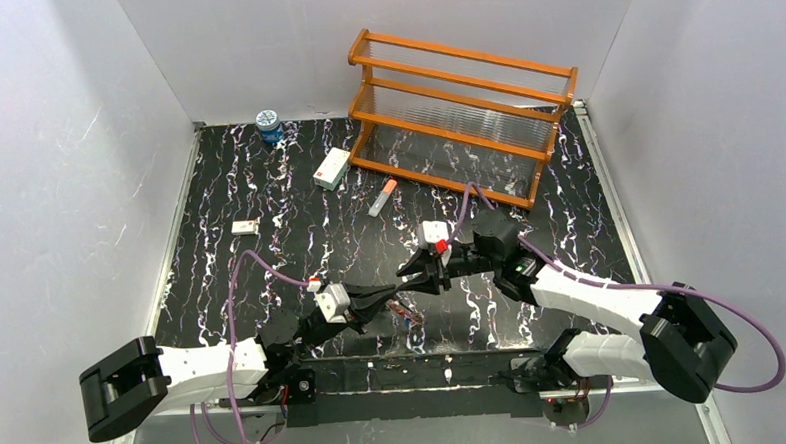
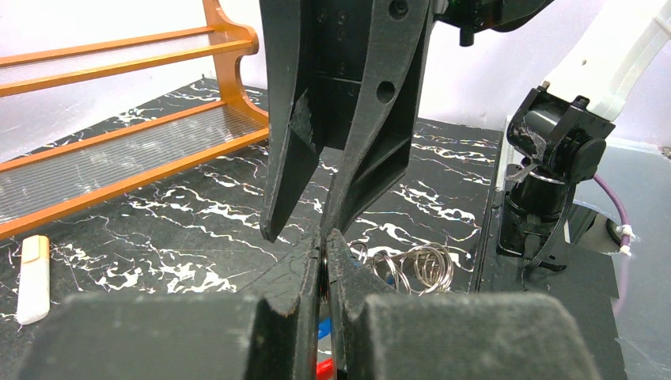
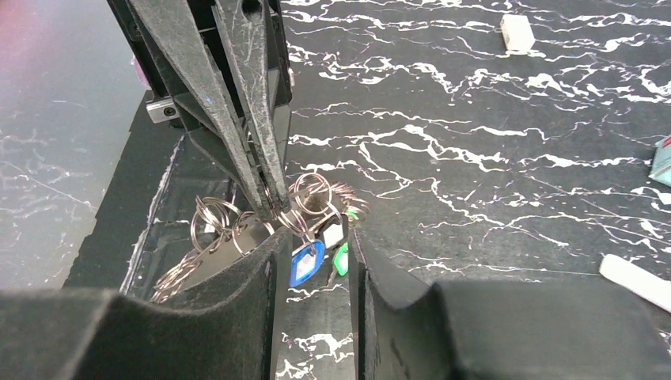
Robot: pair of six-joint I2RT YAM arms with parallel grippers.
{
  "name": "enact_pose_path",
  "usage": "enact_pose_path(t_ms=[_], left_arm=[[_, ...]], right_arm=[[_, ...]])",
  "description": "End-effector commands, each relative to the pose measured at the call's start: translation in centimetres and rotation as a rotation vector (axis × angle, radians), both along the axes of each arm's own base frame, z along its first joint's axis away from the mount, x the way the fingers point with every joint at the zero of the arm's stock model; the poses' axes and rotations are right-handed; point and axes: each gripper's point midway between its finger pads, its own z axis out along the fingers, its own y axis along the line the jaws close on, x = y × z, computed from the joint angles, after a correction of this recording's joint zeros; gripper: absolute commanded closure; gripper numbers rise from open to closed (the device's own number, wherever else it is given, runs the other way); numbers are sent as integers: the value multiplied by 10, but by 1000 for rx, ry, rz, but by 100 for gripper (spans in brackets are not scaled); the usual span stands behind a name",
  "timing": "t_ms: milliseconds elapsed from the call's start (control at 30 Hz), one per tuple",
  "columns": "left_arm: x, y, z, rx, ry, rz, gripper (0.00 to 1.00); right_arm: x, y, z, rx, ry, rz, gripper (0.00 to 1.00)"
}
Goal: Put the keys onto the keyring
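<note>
The keys hang in a bunch from my left gripper, silvery split rings [image 3: 310, 194] with a blue head [image 3: 305, 262] and a green head [image 3: 341, 258]. My left gripper [image 2: 325, 245] is shut on a thin silvery ring of the bunch, well above the table; it also shows in the top view [image 1: 392, 300] and the right wrist view [image 3: 269, 207]. My right gripper [image 3: 316, 236] [image 1: 411, 274] is open, its fingers either side of the blue and green heads, tip to tip with the left gripper. A red bit [image 2: 324, 366] shows under my left fingers; I cannot tell whether it is the keyring.
An orange rack [image 1: 459, 114] stands at the back right. An orange-and-white tube [image 1: 382, 197], a white box [image 1: 332, 169], a blue jar [image 1: 269, 126] and a small white block [image 1: 245, 226] lie farther back. Purple cables loop beside both arms.
</note>
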Motion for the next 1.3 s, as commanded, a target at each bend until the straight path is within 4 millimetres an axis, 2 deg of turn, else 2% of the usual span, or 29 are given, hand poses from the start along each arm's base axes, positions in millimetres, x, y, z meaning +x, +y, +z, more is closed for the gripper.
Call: enact_pose_path(t_ms=[0,167,367,567,767,1033,1267], left_arm=[[-1,8,4,-41,-21,9,100],[1,10,-8,-13,-4,25,100],[4,12,-40,75,43,47,100],[3,10,-63,112,148,40,100],[6,18,-79,97,271,90,100],[16,24,-85,36,404,169,100],[14,28,-86,16,427,170,100]], right_arm=[[-5,7,10,51,3,50,61],[-1,5,2,41,8,10,59],[1,-1,-9,14,11,-29,56],[-1,-4,-19,-10,26,-36,56],[-4,-7,-30,-35,49,-30,56],[-5,-6,-40,-39,73,-26,57],[1,1,-41,-19,82,-33,57]])
